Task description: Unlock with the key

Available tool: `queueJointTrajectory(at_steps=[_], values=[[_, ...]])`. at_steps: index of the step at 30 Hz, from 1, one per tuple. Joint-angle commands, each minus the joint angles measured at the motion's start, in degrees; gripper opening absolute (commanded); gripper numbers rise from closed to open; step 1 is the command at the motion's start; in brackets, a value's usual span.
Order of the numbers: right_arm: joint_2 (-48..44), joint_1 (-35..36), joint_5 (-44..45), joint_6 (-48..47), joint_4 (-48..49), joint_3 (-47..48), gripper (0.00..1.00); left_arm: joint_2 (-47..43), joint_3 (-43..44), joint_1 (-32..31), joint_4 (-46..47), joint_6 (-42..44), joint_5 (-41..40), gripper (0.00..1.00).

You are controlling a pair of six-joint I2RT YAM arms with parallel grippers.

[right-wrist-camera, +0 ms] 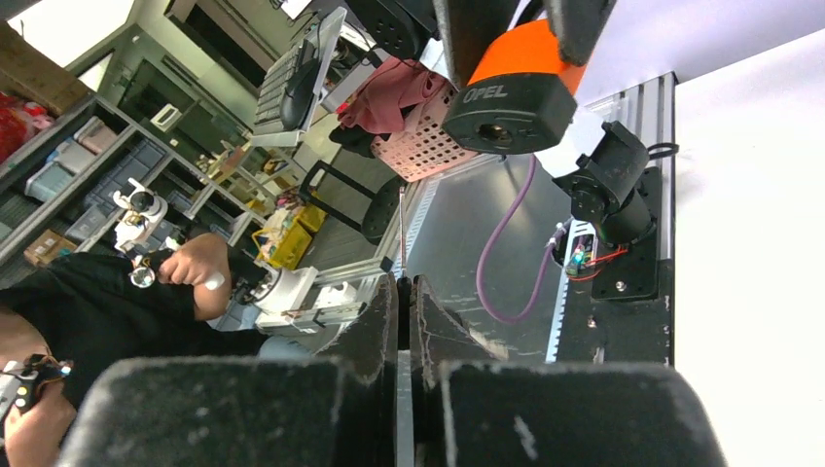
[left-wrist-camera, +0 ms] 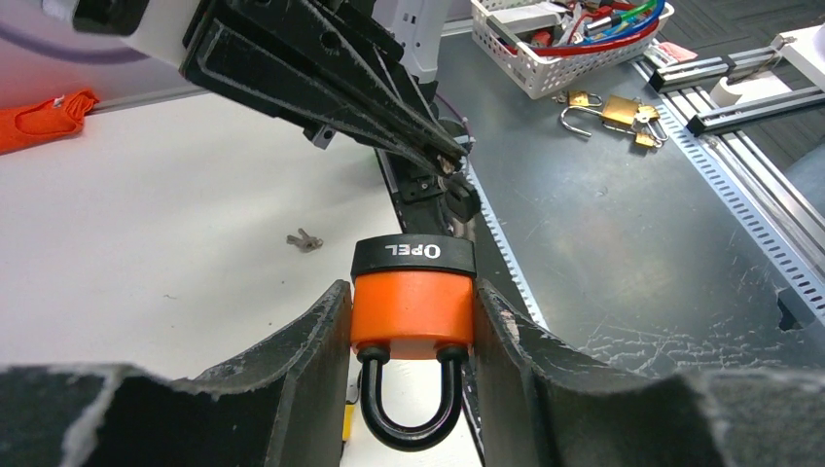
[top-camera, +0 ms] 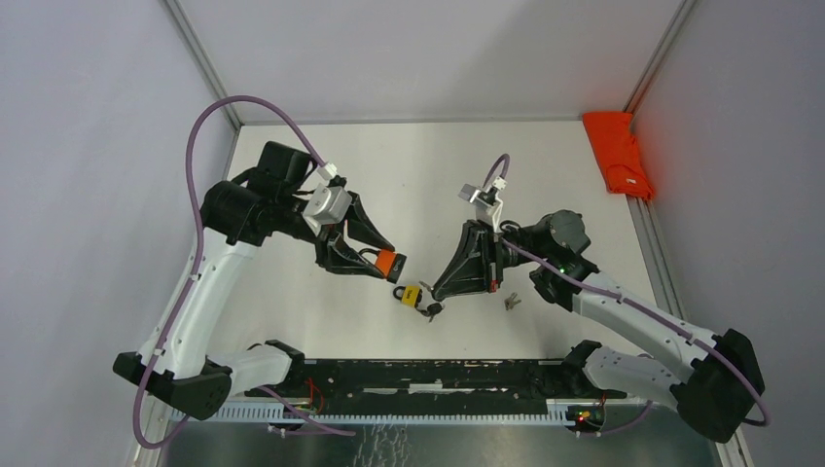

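Observation:
An orange padlock [left-wrist-camera: 412, 304] with a black base marked OPEL is held off the table, my left gripper [left-wrist-camera: 413, 292] shut on its body and its black shackle [left-wrist-camera: 409, 428] pointing back at the wrist. The same padlock [top-camera: 387, 263] shows in the top view in my left gripper [top-camera: 384, 261]. My right gripper [top-camera: 435, 290] faces it from the right, shut on a thin key [right-wrist-camera: 400, 233] seen edge-on between its fingers. The padlock's keyhole [right-wrist-camera: 494, 131] faces my right gripper [right-wrist-camera: 404, 282], up and to the left of the key's tip, with a gap between.
A small yellow padlock [top-camera: 409, 295] with dark keys [top-camera: 431, 309] sits just below the two grippers. Loose keys [top-camera: 511, 302] lie on the white table to the right. An orange cloth [top-camera: 619, 153] is at the far right edge. A white basket [left-wrist-camera: 574, 44] and brass padlocks [left-wrist-camera: 613, 112] sit beyond the table.

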Motion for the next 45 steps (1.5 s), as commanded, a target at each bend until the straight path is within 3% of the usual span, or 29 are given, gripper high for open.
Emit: queueJointTrajectory(at_steps=[1,14,34,45], values=[[2.11,0.89,1.42,2.1,2.09,3.21,0.0,-1.21,0.11,-0.62,2.19,-2.37,1.13,0.02],[8.59,1.81,1.69,2.25,0.96,8.35,0.0,-2.38,0.02,-2.35,2.19,-2.5,1.37,0.02],[8.95,4.05,3.26,-0.29,-3.2,7.7,0.0,-2.19,0.78,-3.26,2.15,-2.82,1.59,0.02],[9.36,4.06,4.53,7.6,0.25,7.0,0.0,-3.61,-0.69,-5.2,2.1,-3.38,-0.12,0.02]])
